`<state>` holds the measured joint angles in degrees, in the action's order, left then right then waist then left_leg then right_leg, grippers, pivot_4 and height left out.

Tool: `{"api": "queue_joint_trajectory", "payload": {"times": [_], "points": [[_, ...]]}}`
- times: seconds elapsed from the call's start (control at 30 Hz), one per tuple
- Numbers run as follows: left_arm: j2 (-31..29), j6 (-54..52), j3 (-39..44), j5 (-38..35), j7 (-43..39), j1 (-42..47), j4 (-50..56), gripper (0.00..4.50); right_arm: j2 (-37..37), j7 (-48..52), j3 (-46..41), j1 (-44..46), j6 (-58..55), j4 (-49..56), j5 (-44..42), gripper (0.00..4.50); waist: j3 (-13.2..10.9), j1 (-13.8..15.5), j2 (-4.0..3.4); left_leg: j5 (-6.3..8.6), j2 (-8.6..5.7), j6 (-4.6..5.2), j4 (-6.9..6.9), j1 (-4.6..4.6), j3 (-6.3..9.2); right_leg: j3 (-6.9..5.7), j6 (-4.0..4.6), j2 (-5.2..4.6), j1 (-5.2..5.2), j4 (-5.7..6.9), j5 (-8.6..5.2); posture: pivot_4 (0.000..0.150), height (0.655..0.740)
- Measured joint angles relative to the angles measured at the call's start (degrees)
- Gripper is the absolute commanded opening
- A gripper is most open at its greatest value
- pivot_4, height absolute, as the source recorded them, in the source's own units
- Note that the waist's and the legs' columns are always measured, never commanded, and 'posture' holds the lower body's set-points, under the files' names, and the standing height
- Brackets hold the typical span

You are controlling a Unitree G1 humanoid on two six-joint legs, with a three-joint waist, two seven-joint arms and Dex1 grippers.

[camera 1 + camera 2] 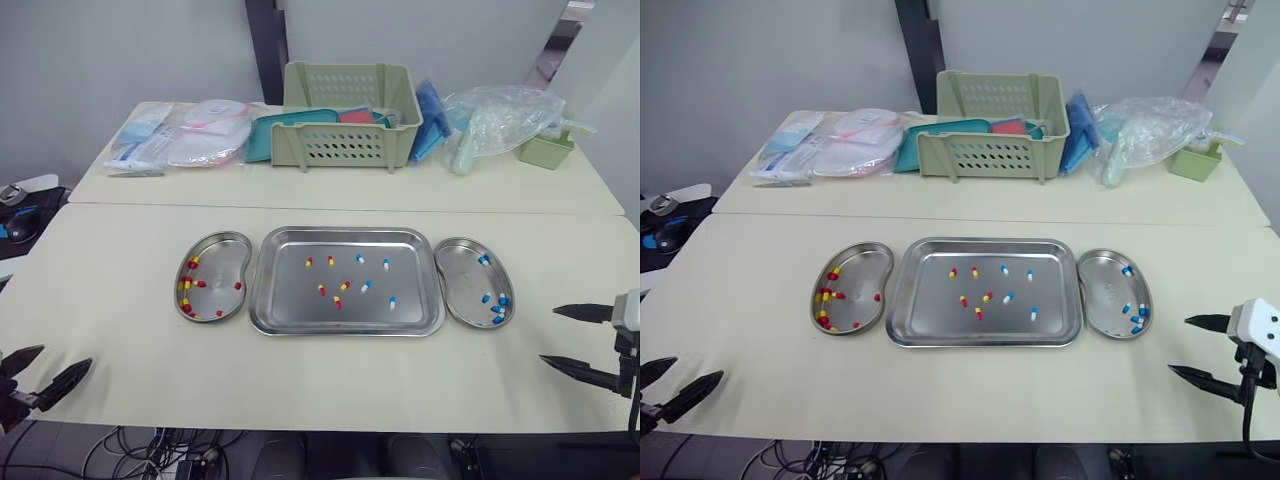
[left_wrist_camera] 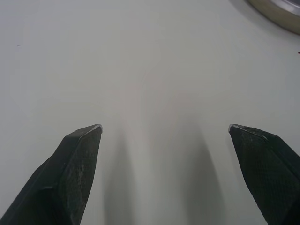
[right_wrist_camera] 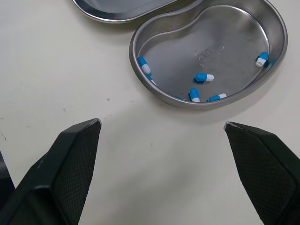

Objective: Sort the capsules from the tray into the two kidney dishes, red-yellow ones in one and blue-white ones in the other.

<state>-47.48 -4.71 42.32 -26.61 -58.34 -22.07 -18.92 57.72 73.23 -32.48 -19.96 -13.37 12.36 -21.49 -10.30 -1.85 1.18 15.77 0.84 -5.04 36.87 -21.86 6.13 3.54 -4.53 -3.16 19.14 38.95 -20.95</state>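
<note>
Steel tray (image 1: pixel 345 329) holds the loose capsules (image 1: pixel 337 301), red-yellow toward its left and blue-white toward its right. The red-yellow dish (image 1: pixel 222 262) sits just beside its left edge, the blue-white dish (image 1: pixel 462 275) just beside its right. Both grippers hang wide apart and empty at the front of the table (image 1: pixel 120 300). The right gripper (image 1: pixel 548 335) is nearer the blue-white ones, which lie ahead and to its left. The left gripper (image 1: pixel 66 356) is farther off.
</note>
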Motion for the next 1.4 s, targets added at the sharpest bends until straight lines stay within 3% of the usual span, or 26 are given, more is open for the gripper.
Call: {"api": "queue_joint_trajectory", "payload": {"times": [0.4, 0.57, 0.7, 0.87, 1.1, 1.4], "points": [[2.6, -10.0, -1.5, -0.6, 4.4, -2.8, 16.2, 4.5, -2.7, 0.1, -0.9, -3.3, 1.5, 7.9, -1.5, 4.45, 0.0, -0.1, 0.02, 0.0, 0.03, 0.0, 0.0, -0.01, -0.01, 0.02, 0.0, 0.01, 0.0, 0.02, 0.0, 0.15, 0.74], [4.1, -13.2, -1.9, -0.8, 6.2, -3.5, 21.8, 4.5, -9.7, -5.5, 7.0, -3.0, -0.3, 20.7, -4.9, 4.45, 0.0, 0.0, 0.06, 0.0, 0.05, -0.01, 0.04, -0.02, 0.01, -0.01, 0.0, 0.02, -0.02, 0.03, 0.0, 0.15, 0.74], [5.6, -15.6, -2.4, -1.4, 7.6, -4.1, 25.9, 4.5, -16.5, -12.8, 15.3, -1.5, -0.7, 24.6, -3.9, 4.45, 0.1, 0.0, 0.16, -0.01, 0.05, -0.02, 0.03, -0.01, 0.04, -0.02, 0.0, 0.02, -0.01, 0.03, 0.0, 0.15, 0.74], [6.4, -16.5, -2.7, -1.6, 7.7, -4.8, 28.2, 4.5, -22.4, -19.1, 24.7, -0.1, 2.3, 22.7, 2.5, 4.45, 0.1, 0.0, 0.19, -0.01, 0.04, -0.02, 0.04, 0.02, 0.02, 0.01, 0.0, 0.02, -0.01, 0.05, 0.0, 0.15, 0.74], [5.2, -18.5, -3.4, -2.7, 6.3, -4.2, 32.0, 4.5, -23.8, -22.8, 28.1, 0.5, 3.3, 22.2, 4.4, 4.45, 0.1, 0.1, 0.23, -0.01, 0.04, -0.02, 0.04, 0.01, 0.06, -0.04, 0.0, 0.02, -0.02, 0.05, 0.0, 0.15, 0.74], [4.5, -25.1, -13.0, -4.7, 10.6, 4.7, 44.5, 4.5, -25.0, -25.3, 31.8, 0.8, 4.3, 22.2, 4.6, 4.45, 0.1, 0.1, 0.23, -0.01, 0.03, -0.02, 0.05, 0.01, 0.07, -0.02, 0.0, 0.02, -0.02, 0.06, 0.01, 0.15, 0.74]]}}
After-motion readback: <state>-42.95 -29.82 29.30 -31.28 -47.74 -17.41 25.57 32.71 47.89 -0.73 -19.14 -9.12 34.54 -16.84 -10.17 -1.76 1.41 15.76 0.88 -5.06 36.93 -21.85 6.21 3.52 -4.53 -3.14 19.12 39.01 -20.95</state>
